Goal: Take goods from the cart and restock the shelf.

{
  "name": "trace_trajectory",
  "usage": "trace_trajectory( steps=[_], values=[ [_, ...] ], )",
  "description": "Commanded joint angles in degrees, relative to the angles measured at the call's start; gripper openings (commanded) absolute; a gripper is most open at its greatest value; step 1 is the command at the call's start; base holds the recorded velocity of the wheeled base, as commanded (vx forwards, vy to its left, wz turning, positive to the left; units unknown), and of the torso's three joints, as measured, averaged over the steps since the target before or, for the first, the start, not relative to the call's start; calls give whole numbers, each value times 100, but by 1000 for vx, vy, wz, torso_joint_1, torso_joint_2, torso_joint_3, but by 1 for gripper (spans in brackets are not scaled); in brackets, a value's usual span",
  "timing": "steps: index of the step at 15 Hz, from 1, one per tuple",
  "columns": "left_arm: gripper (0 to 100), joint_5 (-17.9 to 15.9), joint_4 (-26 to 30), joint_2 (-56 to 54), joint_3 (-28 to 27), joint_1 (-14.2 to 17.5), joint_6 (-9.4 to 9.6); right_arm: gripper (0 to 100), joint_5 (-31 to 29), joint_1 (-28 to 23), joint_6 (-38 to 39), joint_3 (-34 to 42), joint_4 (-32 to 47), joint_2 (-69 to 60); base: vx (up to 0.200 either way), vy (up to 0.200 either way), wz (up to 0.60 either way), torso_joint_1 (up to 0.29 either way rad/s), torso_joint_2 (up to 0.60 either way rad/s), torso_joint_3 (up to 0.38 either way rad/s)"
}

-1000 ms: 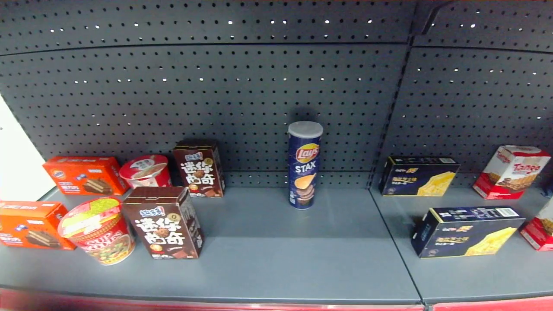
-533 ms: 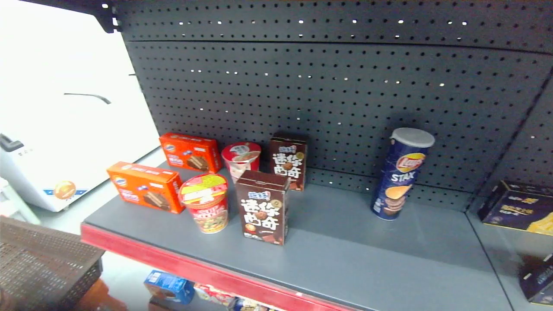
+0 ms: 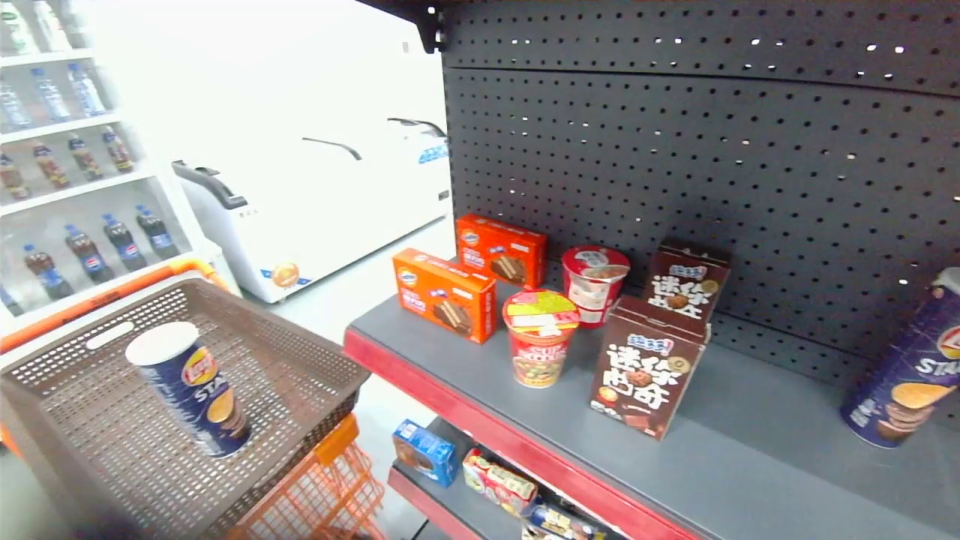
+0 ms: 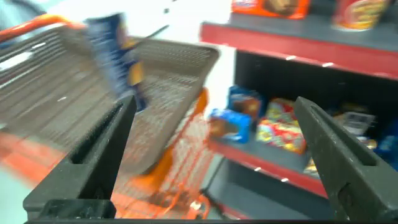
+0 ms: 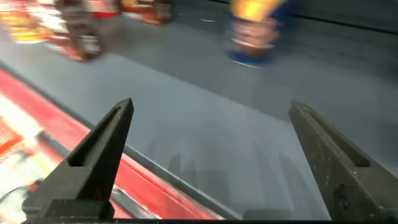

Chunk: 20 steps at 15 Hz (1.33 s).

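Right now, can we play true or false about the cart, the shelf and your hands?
1. A chip can is in the cart's basket. True.
2. The orange boxes lie in the basket. False: the orange boxes are on the shelf, at its left end.
3. The left hand and the right hand are both open and empty. True.
4. The shelf has no can of chips. False: a second can stands on it, to the right of the brown boxes.
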<state>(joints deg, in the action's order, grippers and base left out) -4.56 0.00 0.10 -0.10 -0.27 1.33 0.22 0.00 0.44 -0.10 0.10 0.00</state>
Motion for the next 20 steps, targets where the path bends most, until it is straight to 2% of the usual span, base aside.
trace_trajectory(
  steps=[1,3,9,10,12,13,14,15,18,20],
  values=[
    [100,-1,0,8,1,0,8,100,4,0,0,1,-1,9,0,0,600,-2,7,-2],
    [100,8,0,8,1,0,-1,100,-4,0,9,1,-1,9,0,0,600,-2,-2,0],
    [100,34,-53,-1,-87,9,-10,100,-4,0,9,1,-1,9,0,0,0,0,0,0],
    [100,25,53,140,-702,0,43,100,-4,0,9,1,-1,0,0,0,0,0,0,0],
    [100,25,571,1036,-1528,0,87,100,-4,0,9,1,-1,0,0,0,0,0,0,0],
    [100,52,809,1616,-1941,36,201,100,-4,0,9,1,-1,0,0,0,0,0,0,0],
    [100,87,773,2240,-2108,36,456,100,-4,0,9,1,-1,9,0,0,0,0,0,0],
    [100,183,721,2741,-2319,44,614,100,-4,0,9,1,-1,9,0,0,0,0,0,0],
    [100,271,439,4086,-2715,53,535,100,-4,0,9,1,-1,9,0,0,0,0,0,0],
    [100,245,-352,5097,-2759,97,271,100,-4,0,9,1,-1,9,0,0,0,0,0,0]
  ],
)
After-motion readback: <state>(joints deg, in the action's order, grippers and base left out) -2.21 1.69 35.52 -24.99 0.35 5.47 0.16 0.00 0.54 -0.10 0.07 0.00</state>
